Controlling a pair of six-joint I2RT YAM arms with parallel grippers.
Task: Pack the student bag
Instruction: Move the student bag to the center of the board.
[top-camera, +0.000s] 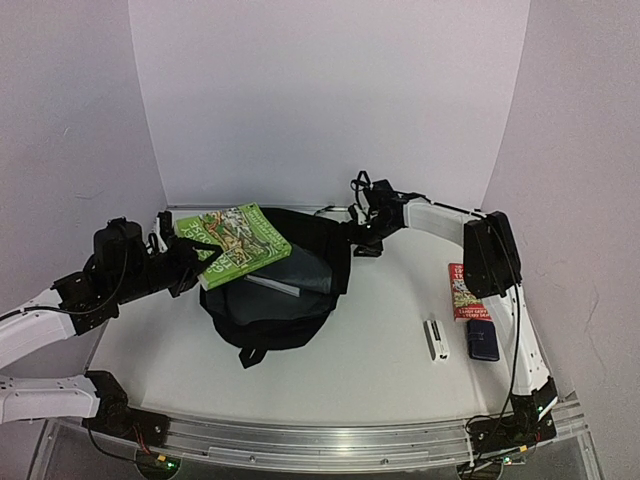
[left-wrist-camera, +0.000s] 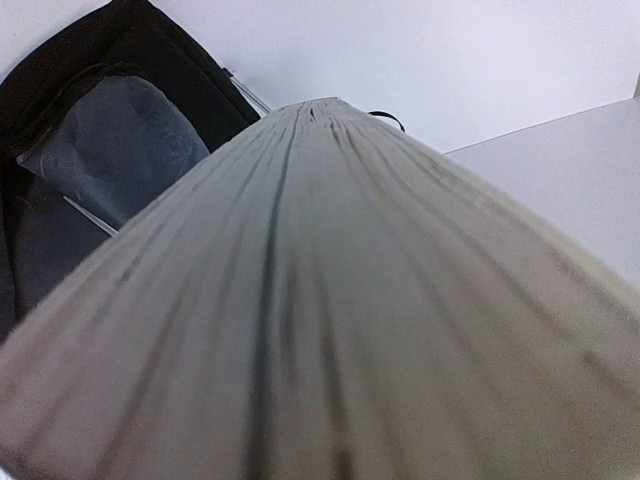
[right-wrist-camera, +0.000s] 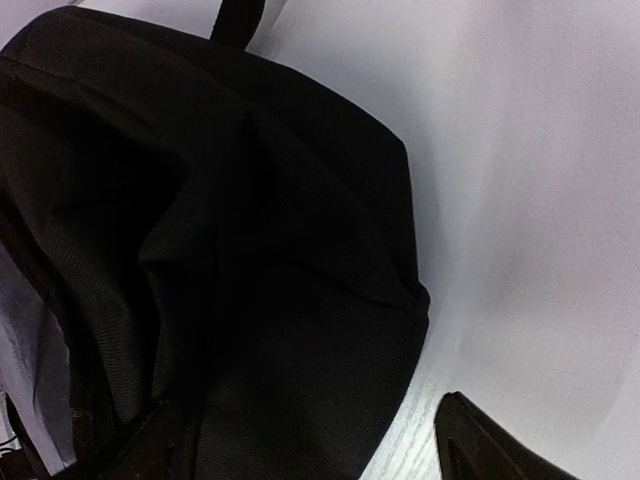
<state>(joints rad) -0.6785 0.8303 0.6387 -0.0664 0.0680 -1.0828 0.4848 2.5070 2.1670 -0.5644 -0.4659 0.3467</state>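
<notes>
Page edges of the green book fill my left wrist view, close enough to blur. My left gripper is clamped on that book at its near-left edge and holds it tilted above the left side of the student bag. The bag lies in the middle of the table, its mouth gaping and the grey lining showing. My right gripper sits at the bag's far right rim with its jaws spread wide. One finger stands clear of the fabric, so I judge it is grasping nothing.

I read this as the loading step, with the book poised over the mouth but not yet inside. Next I need to tip its leading corner down past the rim and slide it along the lining. The rim could fold under and block the book.
</notes>
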